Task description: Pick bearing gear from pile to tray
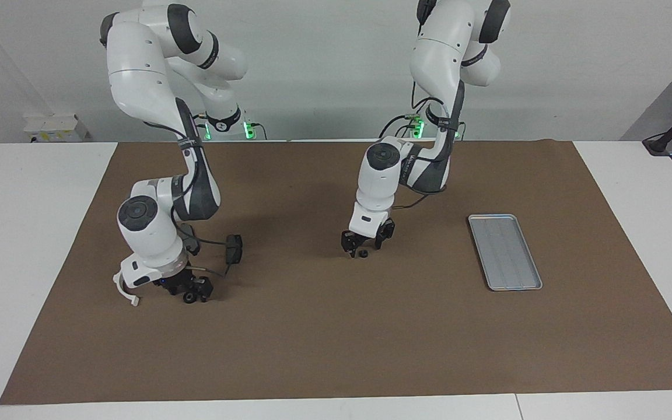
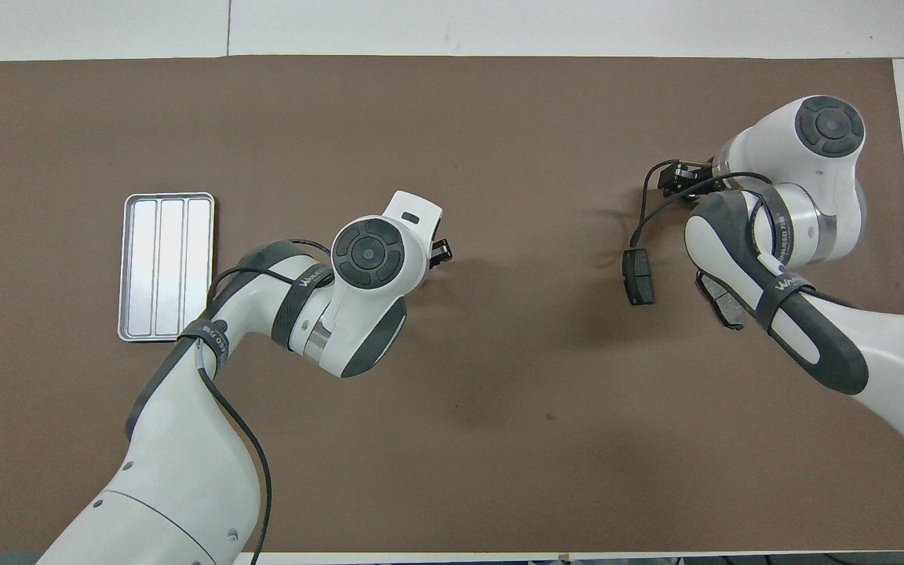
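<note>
The pile lies toward the right arm's end of the mat: a white curved arc (image 1: pixel 123 290), a dark brake pad (image 1: pixel 234 247) (image 2: pixel 638 276), a second pad (image 2: pixel 723 303) partly under the right arm, and a small black round piece (image 1: pixel 188 297). My right gripper (image 1: pixel 191 288) (image 2: pixel 676 177) is low at that round piece, which lies at its tips. My left gripper (image 1: pixel 365 240) (image 2: pixel 439 251) is open just above the mat's middle, its fingers on either side of another small black piece (image 1: pixel 363 254) that lies on the mat. The silver tray (image 1: pixel 505 252) (image 2: pixel 168 267) holds nothing.
A brown mat (image 1: pixel 336 338) covers the table. Black cables loop from the right wrist over the pile by the brake pad. The tray lies toward the left arm's end of the mat, apart from both grippers.
</note>
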You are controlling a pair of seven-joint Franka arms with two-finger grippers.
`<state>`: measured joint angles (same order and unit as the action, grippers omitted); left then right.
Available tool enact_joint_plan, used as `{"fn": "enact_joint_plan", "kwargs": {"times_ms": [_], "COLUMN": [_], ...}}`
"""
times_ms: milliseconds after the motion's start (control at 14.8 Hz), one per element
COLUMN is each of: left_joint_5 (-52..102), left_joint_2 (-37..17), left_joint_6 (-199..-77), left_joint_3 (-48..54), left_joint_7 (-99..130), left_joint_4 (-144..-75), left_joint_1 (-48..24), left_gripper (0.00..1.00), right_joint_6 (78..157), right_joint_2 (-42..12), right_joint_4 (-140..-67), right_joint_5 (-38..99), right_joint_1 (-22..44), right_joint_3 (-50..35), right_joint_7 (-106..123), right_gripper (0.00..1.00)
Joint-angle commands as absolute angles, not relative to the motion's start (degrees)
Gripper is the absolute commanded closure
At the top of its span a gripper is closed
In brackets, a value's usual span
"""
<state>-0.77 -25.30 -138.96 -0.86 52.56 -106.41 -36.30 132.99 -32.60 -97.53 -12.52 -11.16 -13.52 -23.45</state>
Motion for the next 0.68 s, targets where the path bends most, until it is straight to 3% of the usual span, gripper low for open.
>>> {"fn": "enact_joint_plan", "kwargs": {"times_ms": [0,68,405,608], "left_joint_5": [-1.85,-1.85,-1.85,-5.51], "left_joint_2": [-24.87,-24.87,-24.87,-24.79], "left_joint_6": [-140.45,-140.36,-140.28,-134.42], "left_joint_3": [-1.49,-1.49,-1.58,-2.80], "left_joint_7": [53.79,53.79,53.61,49.07], "left_joint_4": [-107.49,-107.40,-106.96,-103.82], "left_joint_1": [-37.09,-37.00,-36.57,-34.29], "left_gripper": [0.89,1.00,1.00,1.00], "right_joint_6": [134.30,134.30,134.03,133.68], "right_joint_2": [-32.96,-32.96,-32.96,-32.87], "right_joint_4": [-98.09,-98.09,-97.91,-97.82], "right_joint_5": [-13.89,-13.89,-13.89,-13.89], "right_joint_1": [-12.13,-12.13,-12.04,-12.13], "right_joint_3": [-14.33,-14.33,-14.33,-14.41], "right_joint_7": [-23.99,-24.08,-23.99,-23.82], "right_gripper": [0.18,0.28,0.69,1.00]}}
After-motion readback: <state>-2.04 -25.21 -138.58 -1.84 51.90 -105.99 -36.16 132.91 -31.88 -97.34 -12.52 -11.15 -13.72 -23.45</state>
